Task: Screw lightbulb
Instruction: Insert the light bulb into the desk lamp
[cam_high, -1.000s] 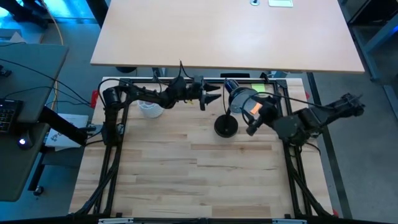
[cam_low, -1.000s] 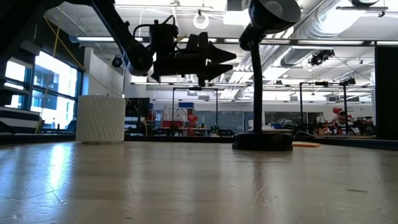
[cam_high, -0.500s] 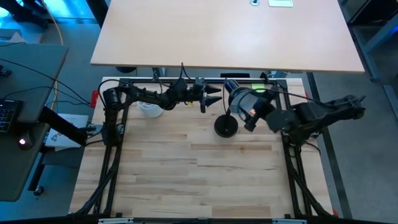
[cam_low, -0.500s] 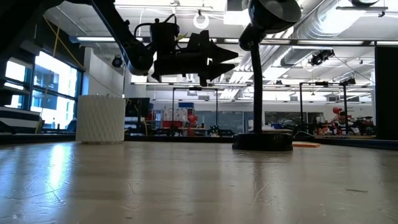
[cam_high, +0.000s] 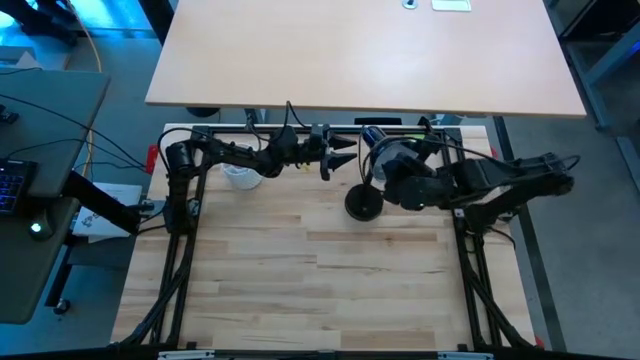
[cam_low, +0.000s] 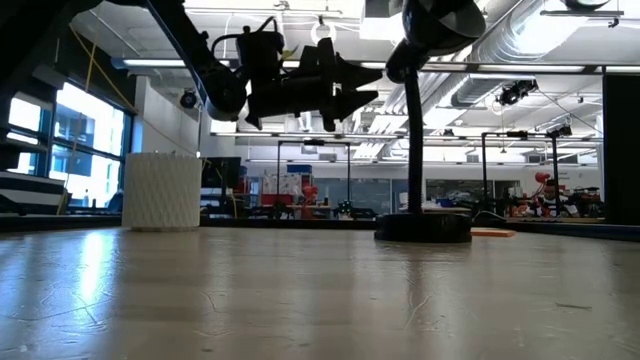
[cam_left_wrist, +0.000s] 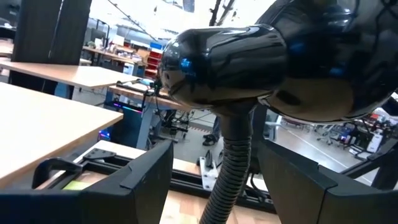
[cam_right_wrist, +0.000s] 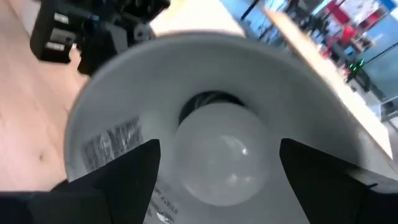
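Wooden tabletop (cam_high: 330, 270): lightbulb (cam_right_wrist: 214, 150) seated inside lamp (cam_high: 385, 165) shade; right gripper (cam_right_wrist: 214, 171) jaws released around it; left gripper (cam_high: 347, 155) jaws parted beside lamp neck.

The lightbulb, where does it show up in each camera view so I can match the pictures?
High view: hidden; the right arm covers the lamp shade, back centre.
Low view: not visible; only the shade's dark outside shows at the top.
Left wrist view: not visible; the shade is seen from behind.
Right wrist view: the lightbulb sits centre, inside the white shade interior, between the right gripper jaws, which stand open.
Shared landmark: the black lamp shade.
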